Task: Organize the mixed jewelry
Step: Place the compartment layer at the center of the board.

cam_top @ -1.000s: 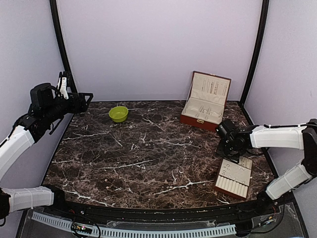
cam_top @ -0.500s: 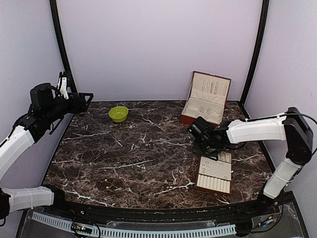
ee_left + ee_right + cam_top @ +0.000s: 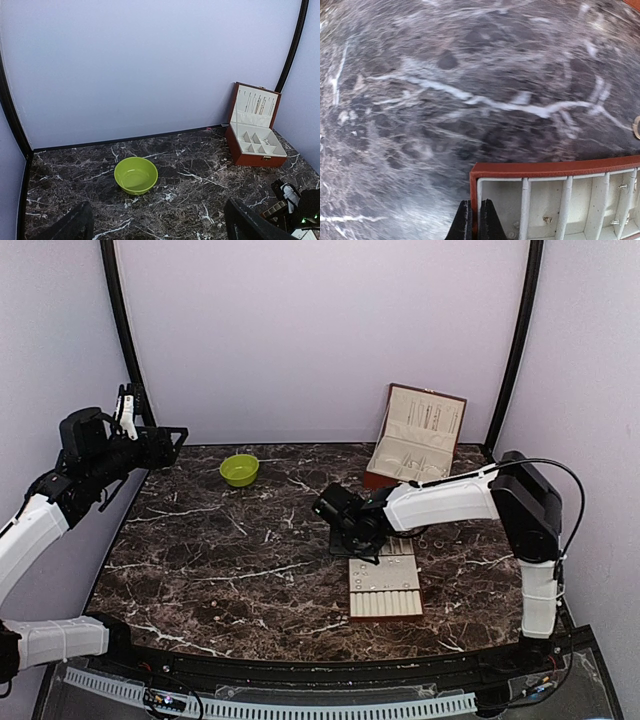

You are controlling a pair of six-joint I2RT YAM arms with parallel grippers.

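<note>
Two grippers are seen in opposite states. The right gripper (image 3: pixel 475 222) is pinched shut on the brown rim at a corner of the slotted tray (image 3: pixel 385 590), which lies flat on the marble table (image 3: pixel 220 560) near its middle front. The left gripper (image 3: pixel 168 440) is held high at the far left, jaws spread wide and nothing between them.

The mixed jewelry (image 3: pixel 547 219) is found in several places. A few small studs are seated in the tray's slots — shown closest by the right wrist camera — and fine chains (image 3: pixel 256 104) are hung in the raised lid of the open jewelry box (image 3: pixel 408 465) at the back right. At least two small rings are left loose on the marble beside the tray's rim, one of them half cut off by the edge of the view. The lime-green bowl (image 3: pixel 135 175) at the back left appears to hold nothing; what lies in the box's lower compartments cannot be told.

The task is judged partly done: some pieces have been given places, yet many tray slots look unfilled and at least two pieces are unsorted. At present the tray itself — not a piece of jewelry — is being handled, so the sorting proper is presumably left to do.
</note>
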